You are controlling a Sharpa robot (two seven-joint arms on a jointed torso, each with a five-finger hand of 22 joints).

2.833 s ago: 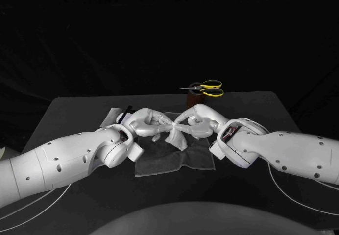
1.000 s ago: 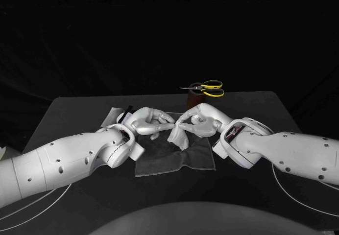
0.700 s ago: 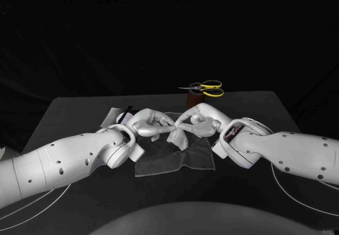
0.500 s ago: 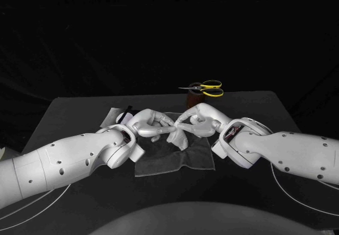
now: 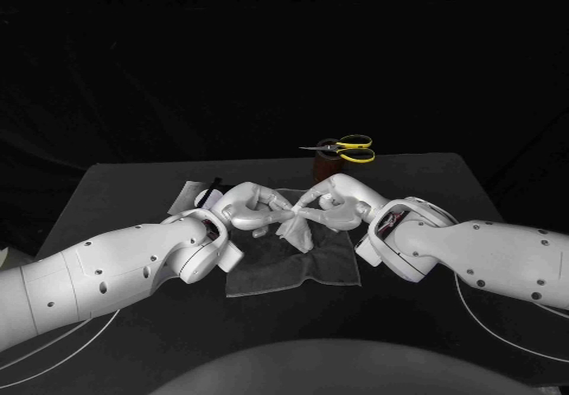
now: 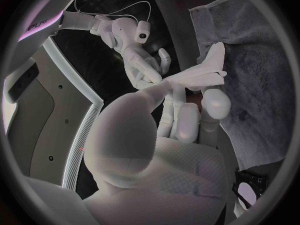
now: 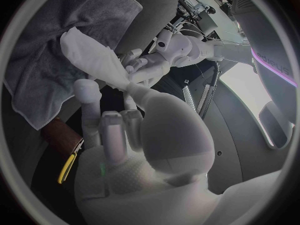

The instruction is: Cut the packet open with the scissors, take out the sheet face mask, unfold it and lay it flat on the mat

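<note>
A folded white sheet mask point(image 5: 297, 232) hangs just above the grey mat point(image 5: 297, 270) at mid table. My left hand point(image 5: 249, 210) and right hand point(image 5: 335, 206) meet fingertip to fingertip over it, and both pinch its upper end. In the left wrist view the mask point(image 6: 203, 72) reaches from my left hand's thumb point(image 6: 156, 92) out over the mat point(image 6: 262, 75), with the right hand point(image 6: 140, 67) at the same end. The right wrist view shows the mask point(image 7: 94, 60) between my right hand point(image 7: 119, 130) and the left hand point(image 7: 153, 65). Yellow-handled scissors point(image 5: 344, 148) lie on a brown holder point(image 5: 322, 169) behind.
The cut packet point(image 5: 190, 196) lies on the table behind my left wrist. Both forearms cross the front half of the table on either side of the mat. The table's back edge runs right behind the scissors holder.
Both hands stay together over the mat. Their fingers have shifted slightly at the mask's upper end, and the hanging part has moved a little.
</note>
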